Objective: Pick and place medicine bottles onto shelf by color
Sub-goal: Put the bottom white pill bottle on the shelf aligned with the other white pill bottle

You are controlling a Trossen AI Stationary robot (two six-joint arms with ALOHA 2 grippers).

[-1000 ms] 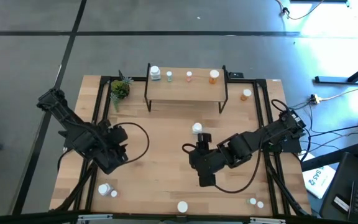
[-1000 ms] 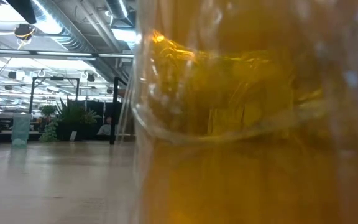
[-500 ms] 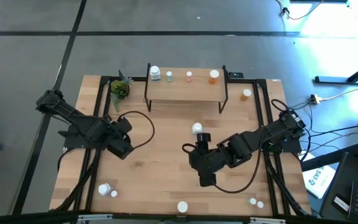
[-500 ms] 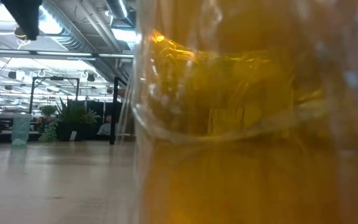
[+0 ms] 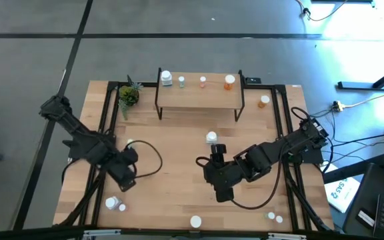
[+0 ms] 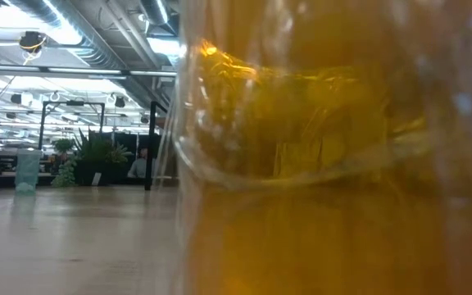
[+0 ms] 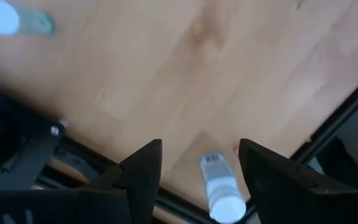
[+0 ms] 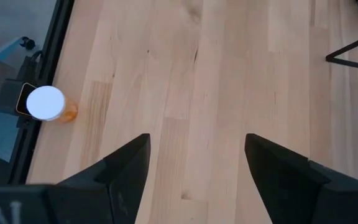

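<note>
The left gripper (image 5: 127,181) is hung over the near-left part of the table (image 5: 179,167) with its fingers (image 7: 143,167) spread apart and nothing between them, and a white bottle (image 7: 219,190) standing upright is framed right in the gap in the left wrist view, so that one looks like the next pick. To do it well, the gripper should probably be lowered straight down with the body of the bottle centred, not the cap, and squeezed across its sides so it isn't knocked over toward the table edge, which is close by. The right gripper (image 5: 223,193) is parked mid-table, fingers also apart and empty, with an orange bottle (image 8: 50,106) seen ahead of it near the table edge. The shelf (image 5: 199,95) with four bottles already on it is only shown from the high view; neither wrist camera catches the top of it. The low view is pretty much useless, blocked by something amber and see-through right against the lens, though the exact line-up of bottle and fingers is only given by the wrist view
</note>
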